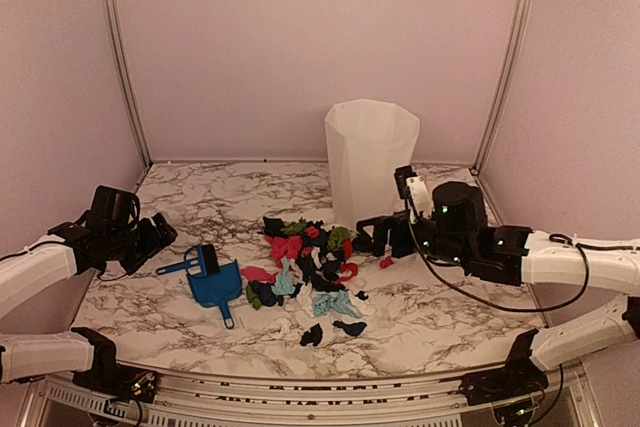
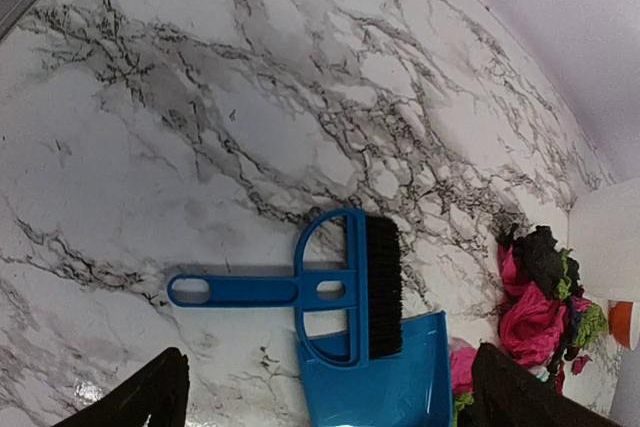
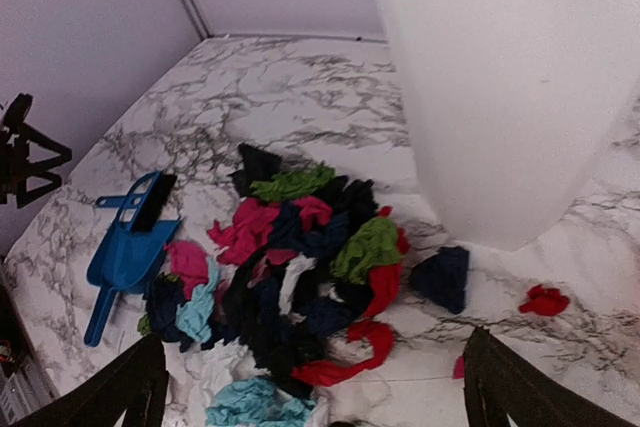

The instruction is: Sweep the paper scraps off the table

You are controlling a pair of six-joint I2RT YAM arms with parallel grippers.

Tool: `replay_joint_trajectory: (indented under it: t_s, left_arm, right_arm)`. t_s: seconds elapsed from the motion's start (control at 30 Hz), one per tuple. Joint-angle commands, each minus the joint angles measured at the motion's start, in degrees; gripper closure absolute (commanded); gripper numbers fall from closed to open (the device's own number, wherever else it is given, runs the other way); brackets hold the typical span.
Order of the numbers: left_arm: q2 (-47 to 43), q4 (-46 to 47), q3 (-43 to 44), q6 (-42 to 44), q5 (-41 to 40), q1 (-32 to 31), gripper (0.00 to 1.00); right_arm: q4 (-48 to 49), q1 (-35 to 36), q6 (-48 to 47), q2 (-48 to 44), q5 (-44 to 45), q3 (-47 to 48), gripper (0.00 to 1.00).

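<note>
Top external: my left end effector (image 1: 163, 233) wide, empty, near brush (image 1: 197, 263) on dustpan (image 1: 216, 288). Also wide: right end effector (image 1: 367, 238) beside paper scraps (image 1: 305, 265) on desk (image 1: 450, 309)

In front of me a blue plastic dustpan (image 1: 216, 288) lies flat, its handle pointing toward the near side. A blue hand brush with black bristles (image 1: 200, 261) rests across its far end. A tall white faceted plastic bin (image 1: 370, 152) stands upright well to their right, before plain pinkish walls (image 1: 300, 37).

Both arms (image 1: 575, 259) have white shells, black joints and black hands (image 1: 368, 237).
</note>
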Motion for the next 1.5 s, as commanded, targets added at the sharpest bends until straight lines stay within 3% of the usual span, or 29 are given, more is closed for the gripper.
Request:
replay_joint_trajectory:
  t_s: [0.0, 0.17, 0.43, 0.67, 1.13, 1.3, 1.47]
  left_arm:
    - [-0.15, -1.00, -2.32, -5.05, 1.37, 0.29, 0.01]
    - [-1.01, -0.89, -1.64, -5.51, 0.34, 0.68, 0.01]
    - [-0.22, 0.09, -0.26, -5.09, 0.58, 2.47, 0.01]
    - [-0.83, 0.54, 0.62, -3.82, 0.76, 3.31, 0.01]
    - [0.87, 2.70, 1.47, -2.27, 0.87, 3.54, 0.01]
    - [3.00, 3.95, 1.69, -2.34, 1.65, 3.63, 0.01]
    - [4.57, 4.80, 2.16, -2.44, 1.90, 3.67, 0.01]
  right_arm:
    - [-4.70, 12.28, 6.64, 12.65, 0.44, 9.97, 0.00]
    - [-12.37, 22.03, 8.05, 30.47, 0.72, 27.24, 0.02]
    - [-21.84, 25.83, 10.83, 52.19, -4.09, 52.05, 0.15]
    - [-29.03, 27.56, 12.62, 66.84, -4.44, 67.44, 0.25]
    - [-40.45, 28.41, 12.95, 79.90, -3.23, 83.63, 0.41]
    - [-42.37, 28.46, 12.90, 80.51, -1.43, 84.07, 0.54]
    - [-42.67, 28.26, 11.73, 77.75, 1.15, 82.34, 0.78]
